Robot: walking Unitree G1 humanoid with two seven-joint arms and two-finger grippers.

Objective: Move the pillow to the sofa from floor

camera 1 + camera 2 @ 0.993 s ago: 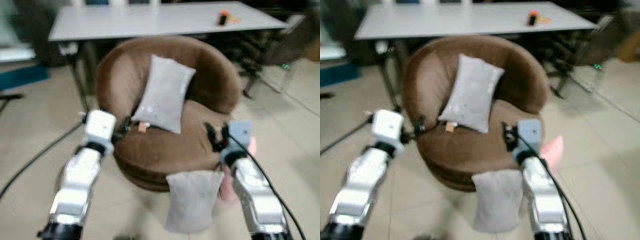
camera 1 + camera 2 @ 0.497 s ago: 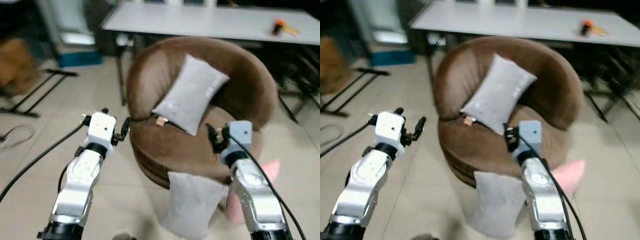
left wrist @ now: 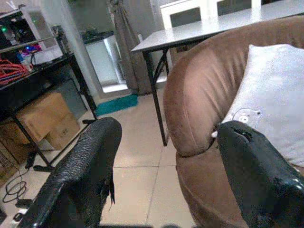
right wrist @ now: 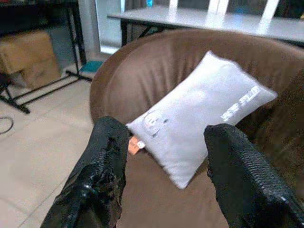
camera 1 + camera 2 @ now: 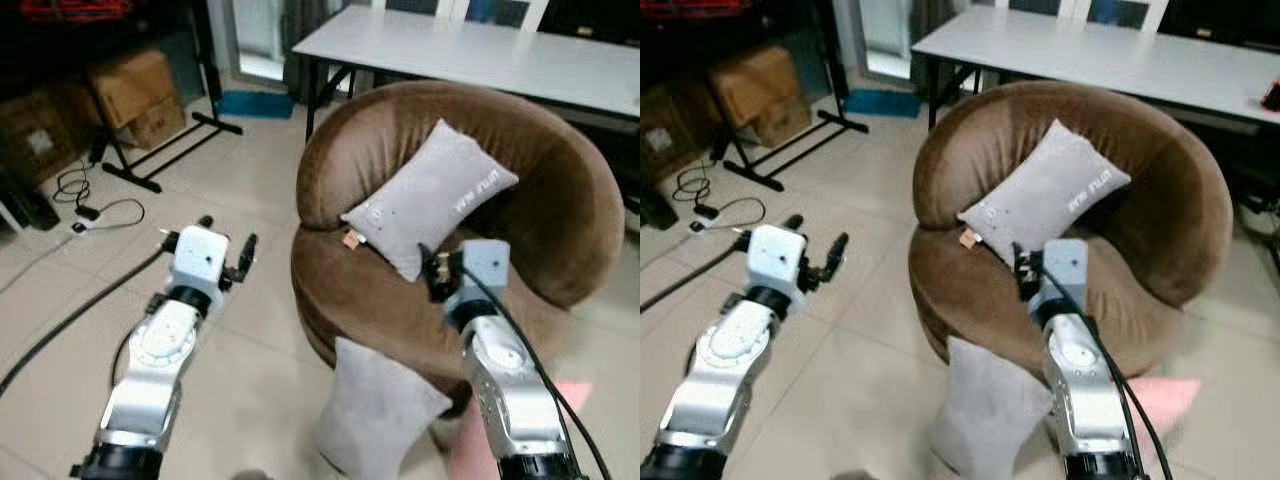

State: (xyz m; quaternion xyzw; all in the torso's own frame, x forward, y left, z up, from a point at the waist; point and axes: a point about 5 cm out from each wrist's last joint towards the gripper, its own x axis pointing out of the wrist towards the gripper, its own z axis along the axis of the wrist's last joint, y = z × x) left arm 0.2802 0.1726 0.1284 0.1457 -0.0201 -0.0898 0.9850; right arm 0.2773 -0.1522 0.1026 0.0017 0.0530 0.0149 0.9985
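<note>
Round brown sofa point(image 5: 520, 190) at centre-right, with a grey pillow point(image 5: 430, 200) leaning on its backrest, tilted, printed lettering along one edge and a small tag at its lower corner. Second grey pillow point(image 5: 375, 410) on the floor, propped against the sofa's front base at about 6 o'clock from the seat; its top edge touches the sofa. A pink thing point(image 5: 1160, 400) lies on the floor at 4 o'clock from the sofa.

Left gripper point(image 5: 228, 262) raised over bare tile at 9 o'clock from the sofa, fingers point(image 3: 80, 175) spread apart, holding nothing. Right gripper point(image 5: 432, 272) raised over the seat's front edge, just below the upper pillow, fingers point(image 4: 102, 166) spread apart, holding nothing. Neither touches a pillow.

White desk point(image 5: 470, 50) behind the sofa at 12 o'clock. Cardboard boxes point(image 5: 135, 95) under a dark rack at 10 o'clock. Black cables point(image 5: 95, 210) on the floor to the left.
</note>
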